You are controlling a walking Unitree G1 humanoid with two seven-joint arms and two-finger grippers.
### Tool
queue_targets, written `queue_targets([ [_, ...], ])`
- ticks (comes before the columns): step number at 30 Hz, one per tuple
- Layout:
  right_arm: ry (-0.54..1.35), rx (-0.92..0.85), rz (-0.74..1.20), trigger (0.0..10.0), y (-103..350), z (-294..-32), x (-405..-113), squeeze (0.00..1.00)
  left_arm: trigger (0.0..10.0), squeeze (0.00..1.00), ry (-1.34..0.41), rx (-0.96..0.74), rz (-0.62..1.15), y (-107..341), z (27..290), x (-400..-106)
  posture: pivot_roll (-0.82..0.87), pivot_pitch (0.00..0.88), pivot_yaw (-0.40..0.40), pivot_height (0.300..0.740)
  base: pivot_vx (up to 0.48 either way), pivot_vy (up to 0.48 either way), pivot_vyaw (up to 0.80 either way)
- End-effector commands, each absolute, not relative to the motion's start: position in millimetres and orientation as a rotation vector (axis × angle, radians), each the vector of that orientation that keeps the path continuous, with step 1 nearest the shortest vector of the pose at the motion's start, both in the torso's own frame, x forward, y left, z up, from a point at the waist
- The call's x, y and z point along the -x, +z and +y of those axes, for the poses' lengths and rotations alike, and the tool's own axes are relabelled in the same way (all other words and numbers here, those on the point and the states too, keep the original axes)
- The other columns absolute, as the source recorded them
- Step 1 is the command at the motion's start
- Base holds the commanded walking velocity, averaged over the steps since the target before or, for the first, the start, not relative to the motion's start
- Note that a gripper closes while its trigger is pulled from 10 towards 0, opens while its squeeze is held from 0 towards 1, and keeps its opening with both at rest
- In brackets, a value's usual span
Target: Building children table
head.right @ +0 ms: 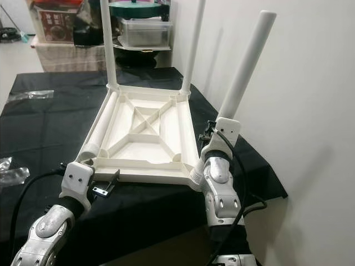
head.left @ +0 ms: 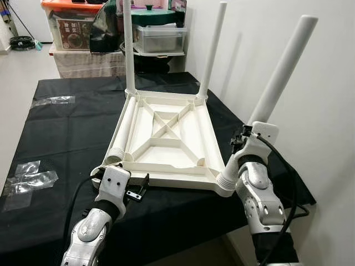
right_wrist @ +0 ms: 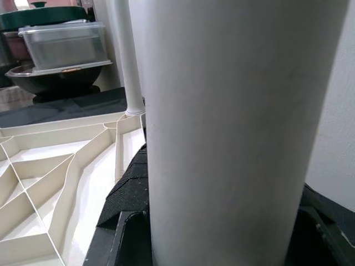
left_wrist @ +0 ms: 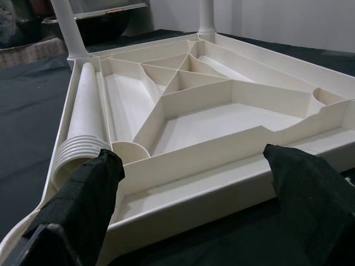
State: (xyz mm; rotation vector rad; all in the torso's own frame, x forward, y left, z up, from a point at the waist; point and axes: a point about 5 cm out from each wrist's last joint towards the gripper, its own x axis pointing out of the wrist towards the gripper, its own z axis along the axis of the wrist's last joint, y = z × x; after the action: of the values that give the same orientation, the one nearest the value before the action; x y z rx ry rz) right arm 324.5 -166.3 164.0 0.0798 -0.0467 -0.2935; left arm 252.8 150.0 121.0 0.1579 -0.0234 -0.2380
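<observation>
At the near edge of the bench [head.left: 66, 119] (it is draped in a black cloth), the left gripper [head.left: 138, 191] sits just in front of the near rail of the upturned table top [head.left: 166, 136], its fingers [left_wrist: 83, 188] spread wide, one by the ribbed end of the loose leg [head.left: 123, 130] and the other further along the rail, neither clearly pressing on the plastic. The right gripper [head.left: 239, 138] is at the near right corner of the bench, shut around the near right leg [head.left: 280, 72], which stands tilted up and away to the right from its ribbed socket at the table top's near right corner.

The white table top lies upside down in the middle of the bench, its cross-ribbed underside facing up. The loose leg lies flat inside the frame along its left side, ribbed end toward the near left corner. Two more legs stand upright at the far corners, the far left leg [head.left: 128, 47] and the far right leg [head.left: 213, 50].

Strips of clear tape are stuck on the cloth near the left edge of the bench, with another strip toward the far left corner.

Beyond the far edge, storage boxes [head.left: 72, 27] and a clear lidded container [head.left: 160, 37] are stacked by the wall.
</observation>
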Motion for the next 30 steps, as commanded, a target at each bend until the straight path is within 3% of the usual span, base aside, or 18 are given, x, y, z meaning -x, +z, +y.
queue_targets([
  [1,-0.377,0.044,0.095,10.0,126.8,-184.6,-316.5,0.0,10.0,0.0,-0.248,-0.173,-0.017,118.8,149.6,-253.6,0.04,0.0,-0.069,0.74,0.0,0.0,0.0],
  [30,-0.312,0.11,-0.038,10.0,140.9,-180.1,-317.4,0.0,10.0,0.0,-0.258,-0.163,-0.012,116.1,145.0,-255.4,0.03,0.0,-0.071,0.74,0.0,0.0,0.0],
])
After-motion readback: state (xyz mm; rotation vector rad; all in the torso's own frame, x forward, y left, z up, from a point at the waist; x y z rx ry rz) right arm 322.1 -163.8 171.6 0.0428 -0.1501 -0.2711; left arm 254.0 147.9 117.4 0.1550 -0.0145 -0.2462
